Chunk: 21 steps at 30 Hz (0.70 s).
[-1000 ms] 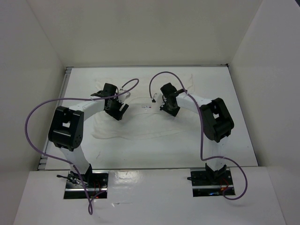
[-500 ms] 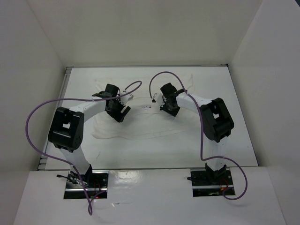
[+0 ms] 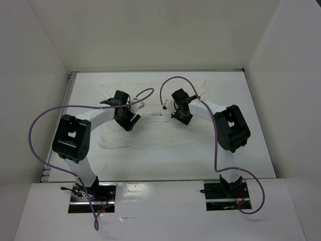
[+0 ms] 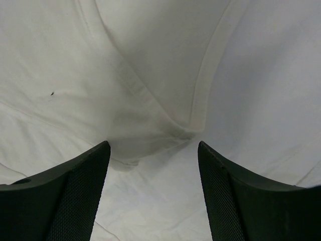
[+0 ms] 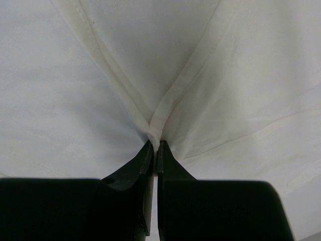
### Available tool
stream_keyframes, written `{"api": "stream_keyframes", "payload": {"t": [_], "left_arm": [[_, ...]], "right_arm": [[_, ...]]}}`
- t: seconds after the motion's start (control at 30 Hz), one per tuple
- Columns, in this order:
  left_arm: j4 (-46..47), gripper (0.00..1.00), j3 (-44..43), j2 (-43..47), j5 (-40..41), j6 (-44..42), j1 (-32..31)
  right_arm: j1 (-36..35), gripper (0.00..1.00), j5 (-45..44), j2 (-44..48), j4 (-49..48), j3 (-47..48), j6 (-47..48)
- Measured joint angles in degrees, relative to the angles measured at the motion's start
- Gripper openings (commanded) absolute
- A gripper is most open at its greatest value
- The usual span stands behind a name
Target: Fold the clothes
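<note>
The clothes (image 3: 150, 138) are one thin white garment spread wrinkled across the middle of the table. My left gripper (image 3: 129, 120) hovers low over its left part. In the left wrist view that gripper (image 4: 154, 145) is open, its fingers (image 4: 75, 186) astride flat cloth just short of a folded hem seam (image 4: 200, 90). My right gripper (image 3: 179, 116) sits on the garment's right part. In the right wrist view it (image 5: 155, 144) is shut on a pinched ridge of hem, and the clothes (image 5: 225, 75) pull up into its tips.
White walls (image 3: 40, 60) enclose the white table (image 3: 251, 125) on three sides. Purple cables (image 3: 47, 113) loop over both arms. The arm bases (image 3: 93, 193) stand at the near edge.
My left gripper has shifted slightly right over the cloth, and its jaws have narrowed a little. The right gripper has kept its pinch in place.
</note>
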State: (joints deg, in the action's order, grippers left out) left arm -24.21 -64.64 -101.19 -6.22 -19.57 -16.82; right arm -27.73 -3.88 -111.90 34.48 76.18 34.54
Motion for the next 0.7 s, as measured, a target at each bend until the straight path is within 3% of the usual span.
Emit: {"api": "stream_keyframes", "payload": {"t": [0.3,0.7], "left_arm": [[0.3,0.74,0.0,-0.6,0.9,-1.5,-0.2],[0.7,0.57,-0.1,-2.1,1.6,-3.0,-0.2]], "right_arm": [[0.0,0.00,0.0,0.0,0.0,0.0,-0.4],[0.0,0.00,0.0,0.0,0.1,0.0,-0.4]]}}
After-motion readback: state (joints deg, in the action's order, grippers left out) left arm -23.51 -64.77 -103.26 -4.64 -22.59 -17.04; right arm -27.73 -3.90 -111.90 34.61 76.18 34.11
